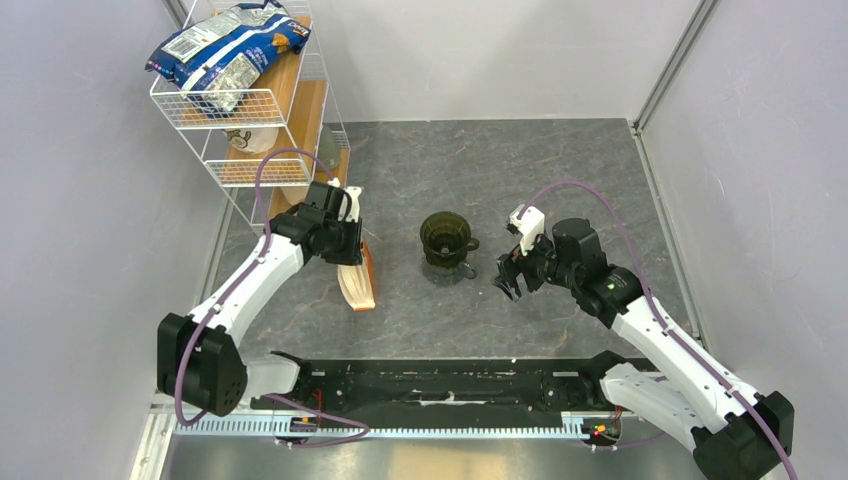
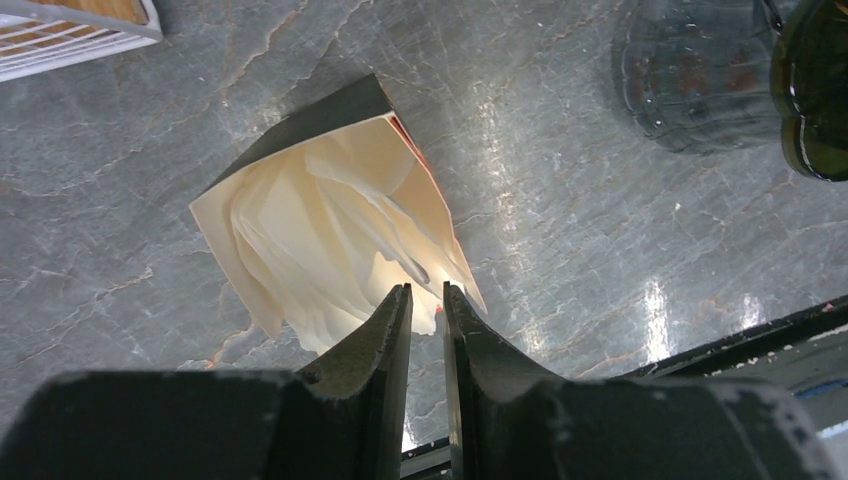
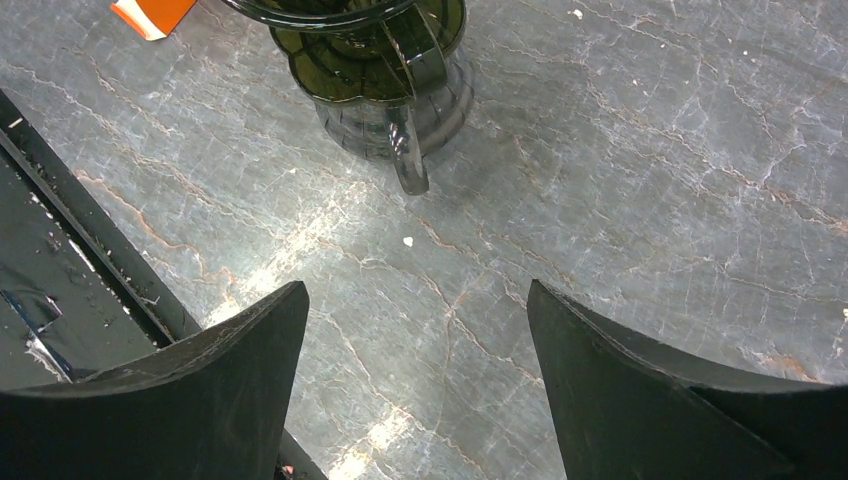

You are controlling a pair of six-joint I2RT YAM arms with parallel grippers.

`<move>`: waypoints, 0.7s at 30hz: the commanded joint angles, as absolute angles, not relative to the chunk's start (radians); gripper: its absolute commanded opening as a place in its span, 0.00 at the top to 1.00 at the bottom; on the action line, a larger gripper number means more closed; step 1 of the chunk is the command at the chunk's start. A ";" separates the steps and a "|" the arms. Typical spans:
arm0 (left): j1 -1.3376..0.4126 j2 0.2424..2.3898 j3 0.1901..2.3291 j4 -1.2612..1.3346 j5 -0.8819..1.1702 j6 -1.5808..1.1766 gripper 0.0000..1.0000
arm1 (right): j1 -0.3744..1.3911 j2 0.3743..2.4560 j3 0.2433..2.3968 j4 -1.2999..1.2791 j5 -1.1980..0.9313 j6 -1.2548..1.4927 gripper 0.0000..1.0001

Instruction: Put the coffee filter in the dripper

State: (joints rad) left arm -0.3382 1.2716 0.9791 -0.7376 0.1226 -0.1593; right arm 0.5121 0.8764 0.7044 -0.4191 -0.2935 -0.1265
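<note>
Two white arms with black joints reach forward from bases set side by side. The left arm (image 1: pixel 250 285) angles forward and toward the middle. Its wrist is bent so the left gripper (image 1: pixel 350 256) points down. Its fingers (image 2: pixel 385 330) are drawn almost together with only a thin slit between them, and whether they pinch anything is unclear. The right arm (image 1: pixel 665 335) angles forward and toward the middle too. The right gripper (image 1: pixel 505 285) tilts downward, its jaws spread wide apart.

It was a robot lab cell: pale walls (image 1: pixel 90 250) boxed the grey desk (image 1: pixel 560 180), mounting rail (image 1: pixel 440 385) at its near edge.
</note>
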 commanded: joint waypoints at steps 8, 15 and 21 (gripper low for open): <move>-0.341 1.301 1.026 -0.704 0.064 -0.169 0.74 | 0.509 0.874 0.747 -0.375 -0.281 -0.115 0.11; -0.341 1.312 1.028 -0.704 0.059 -0.173 0.64 | 0.509 0.876 0.745 -0.372 -0.278 -0.117 0.11; -0.342 1.320 1.029 -0.702 0.064 -0.172 0.61 | 0.509 0.874 0.741 -0.369 -0.277 -0.117 0.11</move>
